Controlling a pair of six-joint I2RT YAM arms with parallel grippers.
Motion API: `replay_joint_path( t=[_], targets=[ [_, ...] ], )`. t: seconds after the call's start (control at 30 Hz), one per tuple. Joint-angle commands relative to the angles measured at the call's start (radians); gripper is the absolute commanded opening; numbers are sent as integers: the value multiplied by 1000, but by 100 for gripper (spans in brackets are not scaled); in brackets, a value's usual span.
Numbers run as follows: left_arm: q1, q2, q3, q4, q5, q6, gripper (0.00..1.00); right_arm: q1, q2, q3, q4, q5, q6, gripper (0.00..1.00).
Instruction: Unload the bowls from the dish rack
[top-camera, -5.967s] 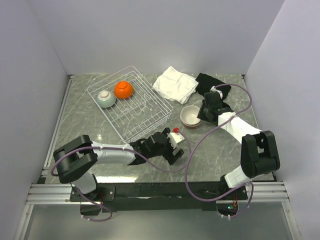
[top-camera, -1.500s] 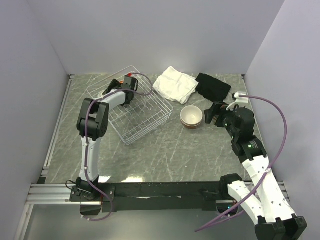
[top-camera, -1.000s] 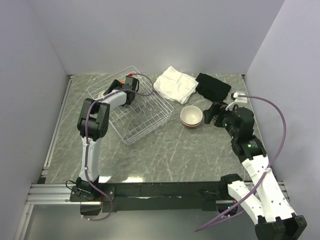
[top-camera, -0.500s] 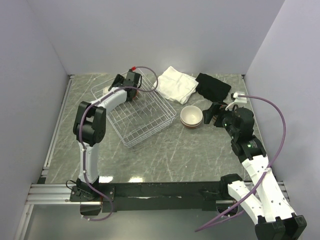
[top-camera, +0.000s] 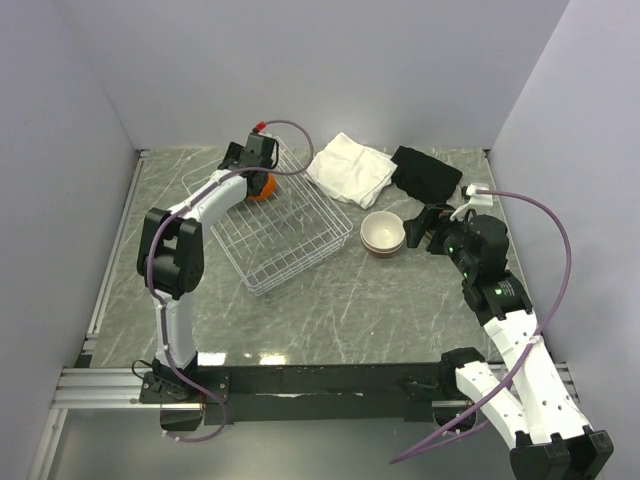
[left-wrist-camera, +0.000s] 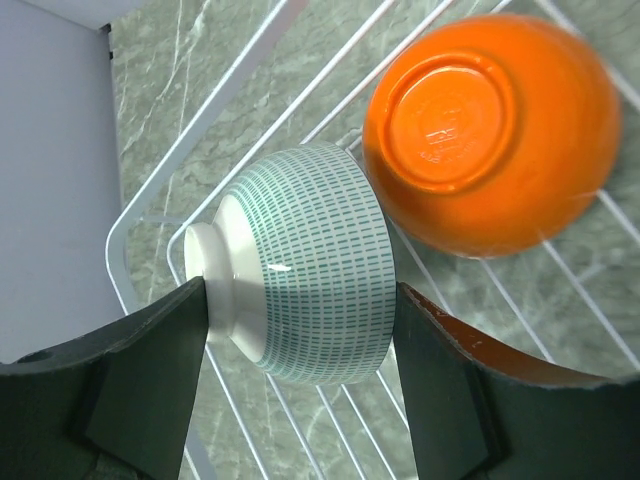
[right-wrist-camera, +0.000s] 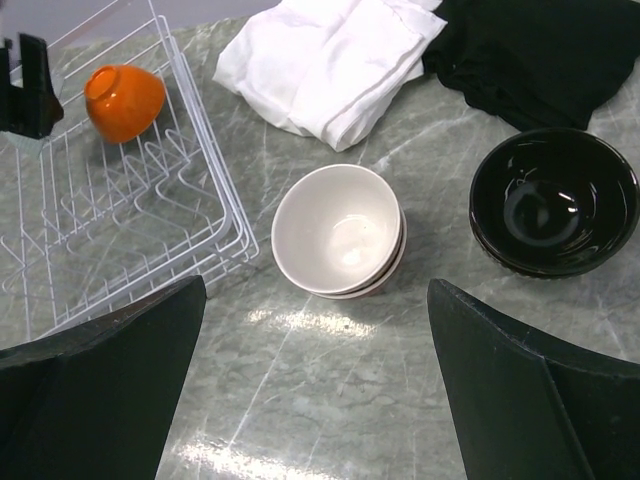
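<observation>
My left tool (left-wrist-camera: 298, 305) pinches the pale blue-green bowl (left-wrist-camera: 315, 300), foot to rim, at the dish rack's (top-camera: 275, 235) far corner beside the orange bowl (left-wrist-camera: 490, 130), lifted clear, perhaps. Right tool (right-wrist-camera: 316, 300) gapes wide, empty.

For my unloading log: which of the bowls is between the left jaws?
The pale blue-green bowl with the dashed pattern, turned on its side. The orange bowl lies upside down in the dish rack, outside the jaws.
</observation>
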Motion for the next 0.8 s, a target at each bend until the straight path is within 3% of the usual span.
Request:
replay_joint_path(
  t=[0.0,0.23,0.43,0.77],
  targets=[
    [12,-138,45,1,61,-73,11,-5,6,4,41,-35,10,100],
    [52,-224,31,-33,217,-216,6,-5,32,17,53,-109,18,100],
    [75,-301,-8,-30,438,-351,1,-3,89,39,83,-199,45,100],
    [78,-436,-143,131,835,-576,1,2,193,85,142,-342,120,100]
  ],
)
